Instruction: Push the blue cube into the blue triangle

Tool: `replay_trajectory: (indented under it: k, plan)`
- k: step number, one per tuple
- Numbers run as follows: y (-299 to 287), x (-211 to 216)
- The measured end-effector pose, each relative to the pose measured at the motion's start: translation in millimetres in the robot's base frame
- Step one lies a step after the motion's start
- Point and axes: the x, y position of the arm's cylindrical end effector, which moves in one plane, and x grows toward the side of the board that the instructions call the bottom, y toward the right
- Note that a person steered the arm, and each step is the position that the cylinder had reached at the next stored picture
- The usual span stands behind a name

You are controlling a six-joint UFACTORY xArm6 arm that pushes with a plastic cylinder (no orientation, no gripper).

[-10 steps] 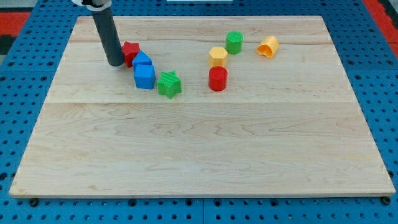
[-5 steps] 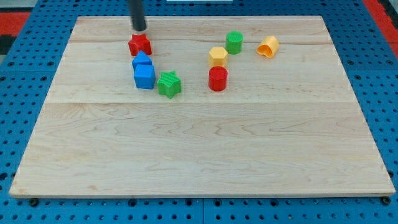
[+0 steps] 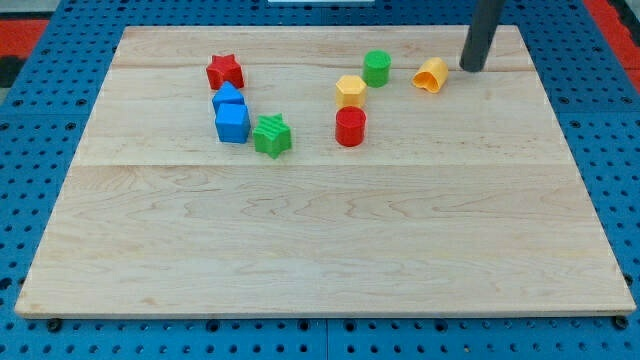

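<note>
Your tip stands at the far right of the wooden board, just right of the orange block and apart from it. The arm ends in a plain rod with nothing to open or close, and it holds nothing.

The blue cube lies at the far left of the board. The blue triangle sits directly behind it, on its far side, and the two appear to touch or nearly touch. A red star lies just beyond the triangle. A green star sits just right of the cube, close against it.

Judged from this layout, the push itself looks complete or almost complete, and the tip is well clear of the working pair.

If you require firmer contact, bring the tip across the board to the near side of the cube, then push it away from you toward the triangle. Route the tip clear of the yellow block, the green cylinder and the red cylinder. Approach from the near left so that the green star is not disturbed.
</note>
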Motion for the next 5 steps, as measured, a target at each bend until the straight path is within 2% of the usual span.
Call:
replay_trajectory:
  k: [1, 2, 3, 5]
  plan:
    - [-2, 45]
    - [-51, 42]
    - [-69, 11]
    - [-30, 9]
